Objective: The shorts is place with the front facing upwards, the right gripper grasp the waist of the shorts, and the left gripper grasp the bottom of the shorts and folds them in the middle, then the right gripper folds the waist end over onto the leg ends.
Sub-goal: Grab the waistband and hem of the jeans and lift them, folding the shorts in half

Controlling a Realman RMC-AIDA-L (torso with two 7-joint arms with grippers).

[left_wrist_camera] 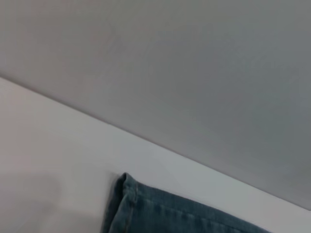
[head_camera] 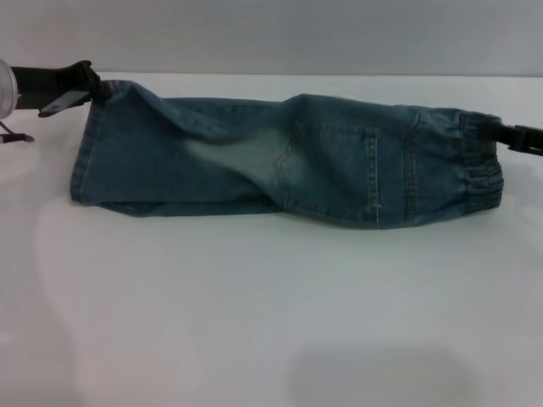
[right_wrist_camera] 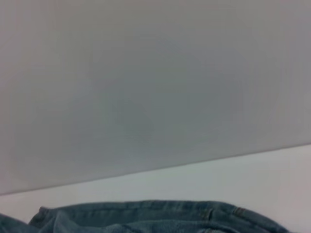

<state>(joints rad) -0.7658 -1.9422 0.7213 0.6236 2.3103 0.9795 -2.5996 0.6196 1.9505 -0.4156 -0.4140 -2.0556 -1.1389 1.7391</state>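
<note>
The blue-green denim shorts (head_camera: 288,161) lie lengthwise across the white table, doubled over along their length, with a stitched pocket facing up. The gathered waist (head_camera: 481,161) points right and the hemmed bottom (head_camera: 85,157) points left. My left gripper (head_camera: 92,88) is at the far left corner of the hem, shut on the bottom edge, which is pulled up toward it. My right gripper (head_camera: 507,136) comes in from the right edge and is shut on the far side of the waistband. The left wrist view shows a hem corner (left_wrist_camera: 146,208); the right wrist view shows a denim ridge (right_wrist_camera: 160,213).
The white table (head_camera: 271,314) stretches in front of the shorts toward me. A grey wall (head_camera: 271,34) rises just behind the table's far edge, close to both grippers.
</note>
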